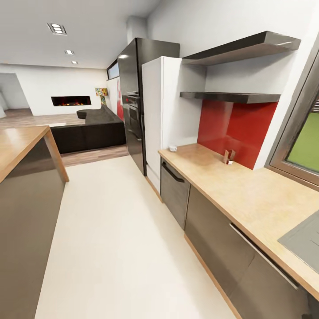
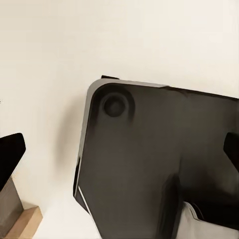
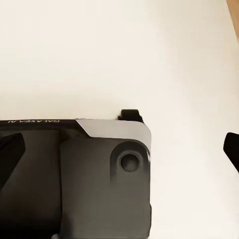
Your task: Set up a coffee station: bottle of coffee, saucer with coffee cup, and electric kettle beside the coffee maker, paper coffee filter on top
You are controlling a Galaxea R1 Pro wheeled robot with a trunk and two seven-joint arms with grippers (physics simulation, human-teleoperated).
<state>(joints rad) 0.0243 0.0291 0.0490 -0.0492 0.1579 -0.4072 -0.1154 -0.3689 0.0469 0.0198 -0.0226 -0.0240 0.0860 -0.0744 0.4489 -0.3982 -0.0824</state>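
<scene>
The head camera looked down a kitchen aisle, and the long beige speckled kitchen countertop [image 1: 248, 195] ran along the right over glossy grey cabinets [image 1: 208, 230]. Its surface carried next to nothing. One small white rounded object, likely the coffee cup [image 1: 173, 148], sat at the far end of the counter beside the tall white cabinet [image 1: 161, 119]; it was too small to be sure. A little brown-and-white item [image 1: 229, 157] stood against the red backsplash [image 1: 235, 130], and what it was could not be made out. The two dark wall shelves [image 1: 230, 95] above looked bare from this angle. By that evidence the station was hardly begun: nothing stood grouped on the counter, and every placement looked left to do.

The left gripper [image 2: 119, 152] hung with its dark fingertips [image 2: 10, 152] spread wide at the edges of its wrist view, nothing between them, over the robot's dark base plate [image 2: 149, 159] and pale floor [image 2: 119, 40]. The right gripper [image 3: 122, 152] matched it, jaws apart and empty above the same base [image 3: 99, 189]. Both pincers were down by the base over the floor, so the likely cup lay well apart from them, far down the counter, and reaching it would seem to call for driving along the aisle.
</scene>
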